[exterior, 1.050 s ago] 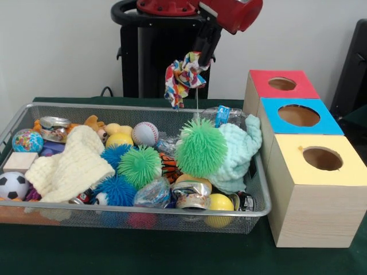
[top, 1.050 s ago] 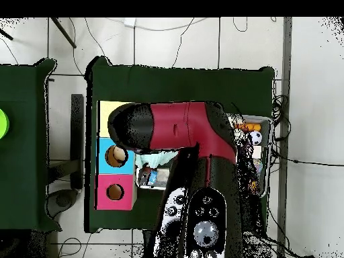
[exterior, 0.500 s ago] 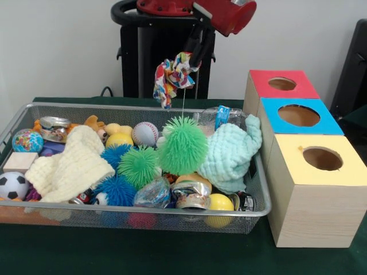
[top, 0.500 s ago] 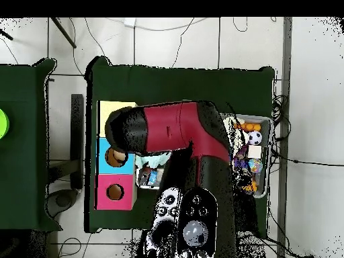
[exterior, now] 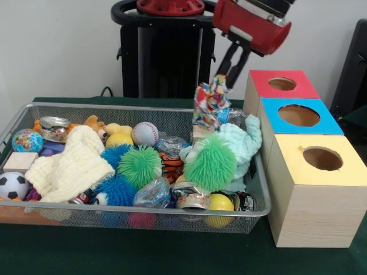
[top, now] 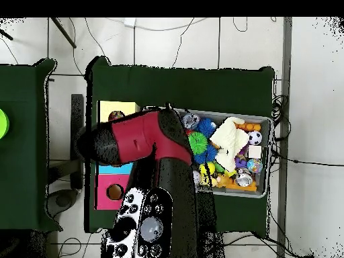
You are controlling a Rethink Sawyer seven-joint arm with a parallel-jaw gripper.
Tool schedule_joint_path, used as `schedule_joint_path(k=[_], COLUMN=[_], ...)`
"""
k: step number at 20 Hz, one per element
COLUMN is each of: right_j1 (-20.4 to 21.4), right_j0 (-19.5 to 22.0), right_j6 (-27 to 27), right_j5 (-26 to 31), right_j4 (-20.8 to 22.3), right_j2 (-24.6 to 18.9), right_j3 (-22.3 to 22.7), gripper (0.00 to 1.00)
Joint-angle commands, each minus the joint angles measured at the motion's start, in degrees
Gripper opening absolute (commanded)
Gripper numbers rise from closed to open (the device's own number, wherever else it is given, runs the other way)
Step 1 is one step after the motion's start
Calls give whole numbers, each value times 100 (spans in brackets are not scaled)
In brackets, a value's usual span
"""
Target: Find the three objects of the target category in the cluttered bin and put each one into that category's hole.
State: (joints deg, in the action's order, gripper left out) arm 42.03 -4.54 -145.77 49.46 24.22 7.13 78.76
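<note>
My gripper (exterior: 222,80) is shut on a multicoloured patterned cloth (exterior: 210,106), which hangs above the right end of the wire bin (exterior: 137,212), just left of the red box (exterior: 261,86). Below the cloth a large green spiky ball (exterior: 209,162) rests against a mint knit cloth (exterior: 242,144); whether it still hangs from the held cloth I cannot tell. A cream knit cloth (exterior: 71,163) lies in the bin's left half. In the overhead view the arm (top: 144,144) hides the gripper and the held cloth.
Three boxes with round top holes stand right of the bin: red, blue (exterior: 298,116) and yellow (exterior: 321,161). The bin also holds spiky balls (exterior: 139,166), a baseball (exterior: 144,133), a soccer ball (exterior: 11,185), crushed cans (exterior: 192,196) and a yellow ball (exterior: 220,202).
The arm swung right towards the boxes with the patterned cloth and came lower. The large green spiky ball moved right with it and now sits lower, by the mint cloth.
</note>
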Motion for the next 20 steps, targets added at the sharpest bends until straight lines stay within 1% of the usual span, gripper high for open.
schedule_joint_path(k=[1, 3, 7, 9, 13, 19, 20], right_j1=[-1182, -1509, -2016, -2287, -2422, -2428, -2452], right_j0=[-575, -782, -1050, -1189, -1279, -1311, -1329], right_j6=[-1631, -1988, -2213, -2471, -2265, -1962, -1935], right_j5=[-776, -1070, -1480, -1831, -2135, -2203, -2240], right_j4=[513, 550, 525, 480, 273, -3, -80], right_j2=[383, 631, 982, 1197, 1423, 1525, 1568], right_j3=[164, 23, -79, -102, -40, -2, -2], gripper=[0, 0, 0, 0, 0, 0, 100])
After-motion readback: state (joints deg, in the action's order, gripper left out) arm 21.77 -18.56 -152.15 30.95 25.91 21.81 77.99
